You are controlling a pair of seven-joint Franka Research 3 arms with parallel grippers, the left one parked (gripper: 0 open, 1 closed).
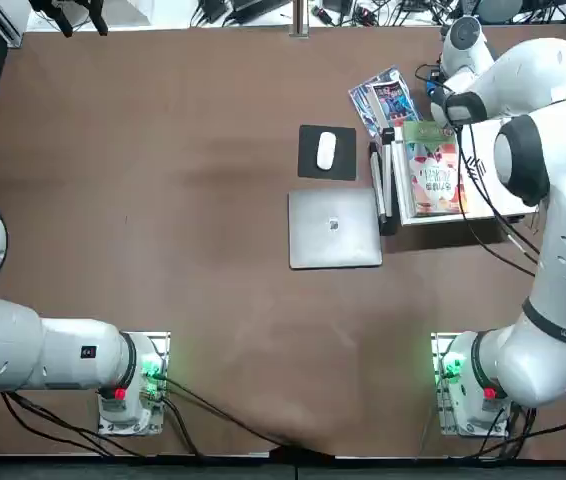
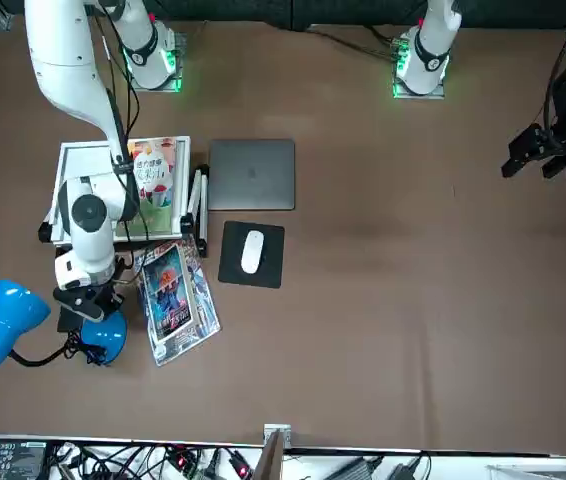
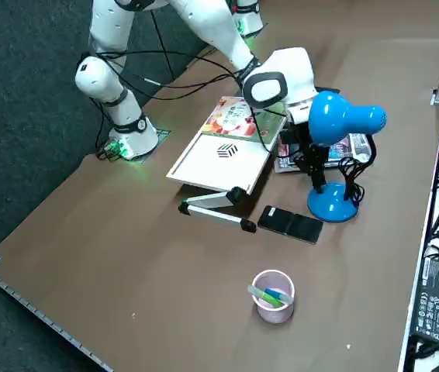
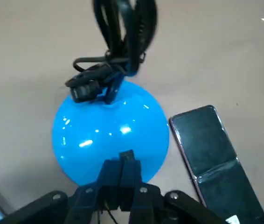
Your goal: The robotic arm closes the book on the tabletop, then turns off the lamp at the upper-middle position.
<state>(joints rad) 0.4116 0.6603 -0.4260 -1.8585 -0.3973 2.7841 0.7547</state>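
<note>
Top view: the robotic arm is stretched over the table's right side; the book is seen lying cover up on a white stand, apparently closed.

Front view: the lamp is shown in front of the stand, its blue base beneath the arm's wrist. Its head could be knocked by a sideways swing.

Right side view: the lamp's base is seen near a dark folding phone, which could be nudged if the base slid.

Right wrist view: the right gripper's fingers are pressed together over the base. The lamp could be tipped by too hard a push, or its switch missed through poor aim.
</note>
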